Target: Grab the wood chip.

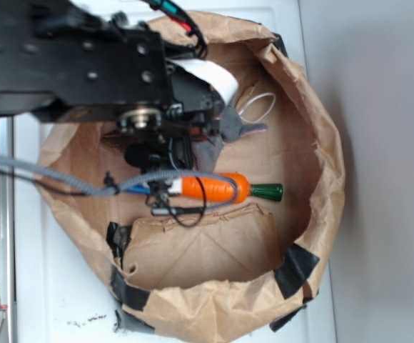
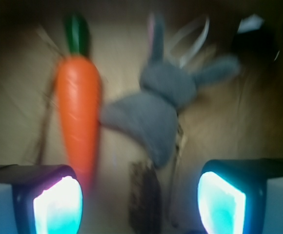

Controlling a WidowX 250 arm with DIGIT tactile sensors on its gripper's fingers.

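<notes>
In the wrist view the dark brown wood chip (image 2: 144, 195) lies flat on the paper floor, lengthwise between my two fingertips and touching neither. My gripper (image 2: 139, 207) is open and empty, its glowing pads (image 2: 58, 207) wide apart on either side of the chip. The orange carrot (image 2: 79, 109) lies just left of the chip, the grey plush bunny (image 2: 156, 107) just beyond it. In the exterior view the arm covers the chip; my gripper (image 1: 153, 153) is low inside the brown paper bag (image 1: 321, 143), next to the carrot (image 1: 218, 188).
A white loop (image 1: 258, 106) lies by the bunny (image 1: 232, 127) at the bag's far side. A folded paper flap (image 1: 207, 246) lies below the carrot. The bag's rolled rim, patched with black tape (image 1: 295, 268), rings the space. A grey cable (image 1: 57, 177) crosses at left.
</notes>
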